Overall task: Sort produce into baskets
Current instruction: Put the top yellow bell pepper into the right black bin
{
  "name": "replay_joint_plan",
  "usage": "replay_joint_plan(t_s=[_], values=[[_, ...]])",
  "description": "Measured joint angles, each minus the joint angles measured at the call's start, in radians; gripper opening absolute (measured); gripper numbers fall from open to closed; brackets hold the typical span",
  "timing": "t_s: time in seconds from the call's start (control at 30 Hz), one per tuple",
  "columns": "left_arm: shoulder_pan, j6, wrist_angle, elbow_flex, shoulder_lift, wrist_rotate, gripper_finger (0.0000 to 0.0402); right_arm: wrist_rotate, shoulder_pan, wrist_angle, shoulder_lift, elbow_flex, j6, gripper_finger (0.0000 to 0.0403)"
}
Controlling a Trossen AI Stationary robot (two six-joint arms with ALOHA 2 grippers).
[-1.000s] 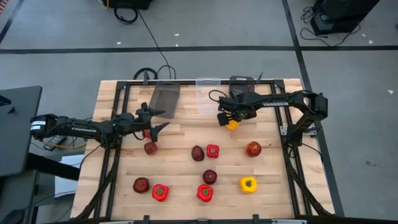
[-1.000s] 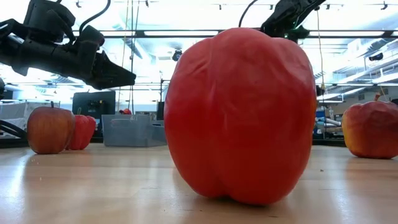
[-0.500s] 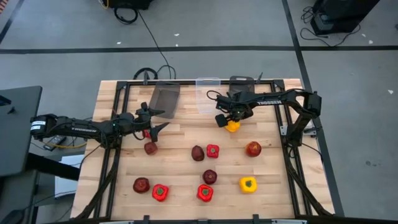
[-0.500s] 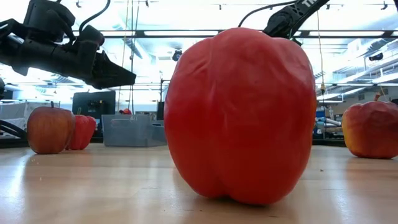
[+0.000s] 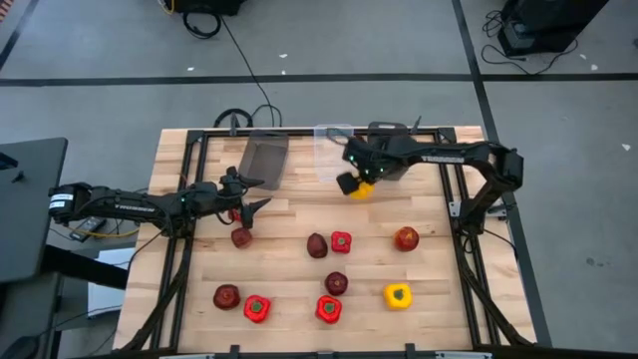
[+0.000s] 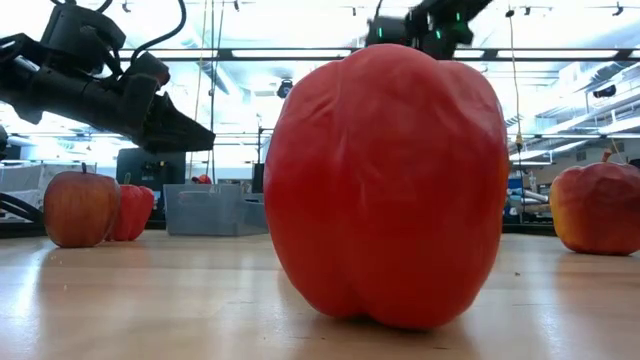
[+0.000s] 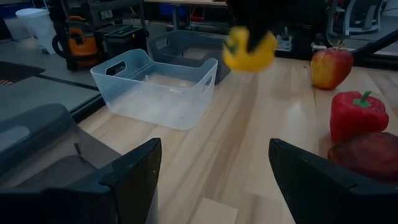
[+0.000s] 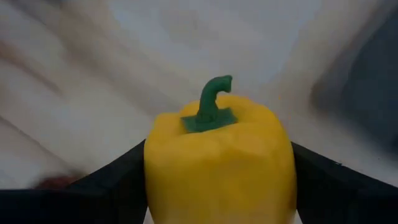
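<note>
Change noted: since half a second ago we find the right tool (image 5: pixel 351 185) carried a little closer to the clear bin (image 5: pixel 332 152), its fingers clamped on a yellow bell pepper (image 5: pixel 360 189), stem up in the wrist view. The left tool (image 5: pixel 251 194) stays where it was, fingers spread apart, near a red pepper (image 5: pixel 235 213) and a maroon apple (image 5: pixel 240 237).

Count on the wooden counter (image 5: pixel 289 279): two yellow peppers, one held, one (image 5: pixel 398 295) lying; four red peppers; five dark apples. Bins: three at the far edge, two grey (image 5: pixel 263 160), one clear.

Writing: we read 'TROSSEN' on the arms.
</note>
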Motion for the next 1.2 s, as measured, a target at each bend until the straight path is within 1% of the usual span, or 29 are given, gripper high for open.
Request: replay_joint_plan(t_s=[0.07,0.13,0.2,0.23,0.27,0.47,0.6,0.67,0.77,0.9,1.0,1.07,1.2], values=[[0.000,-0.001,0.001,0.000,0.000,0.000,0.0303,0.102,-0.005,0.001,-0.019,0.060,-0.062,0.0314],[0.000,-0.001,0.002,0.000,0.000,0.000,0.0303,0.281,-0.010,0.001,-0.030,0.098,-0.133,0.0316],[0.000,-0.001,0.005,0.000,0.000,-0.001,0.0303,0.475,-0.028,-0.015,-0.031,0.101,-0.193,0.0324],[0.000,-0.001,0.007,0.000,0.000,-0.001,0.0303,0.520,-0.045,-0.027,-0.025,0.099,-0.216,0.0329],[0.000,-0.001,0.007,0.000,0.000,-0.001,0.0303,0.534,-0.065,-0.035,-0.016,0.097,-0.225,0.0333],[0.000,-0.005,0.005,0.000,0.000,-0.001,0.0303,0.499,-0.163,-0.062,-0.010,0.035,-0.185,0.0360],[0.000,-0.042,-0.007,0.000,0.000,-0.003,0.0303,0.495,-0.199,-0.095,-0.010,0.022,-0.189,0.0373],[0.000,-0.043,-0.007,0.000,0.000,-0.003,0.0303,0.496,-0.205,-0.125,-0.013,0.026,-0.214,0.0375],[0.000,-0.043,-0.006,0.000,0.000,-0.003,0.0303,0.509,-0.189,-0.123,-0.032,0.033,-0.261,0.0376],[0.000,-0.019,0.015,0.000,0.000,-0.005,0.0303,0.529,-0.177,-0.093,-0.052,0.033,-0.281,0.0377],[0.000,-0.019,0.030,0.000,0.000,-0.005,0.0303,0.530,-0.196,-0.093,-0.057,0.034,-0.274,0.0377],[0.000,-0.018,0.042,0.000,0.000,-0.005,0.0303,0.470,-0.223,-0.093,-0.049,0.033,-0.256,0.0378],[0.000,0.016,0.052,0.000,0.000,-0.005,0.0303,0.242,-0.299,-0.098,-0.040,0.032,-0.261,0.0378]])
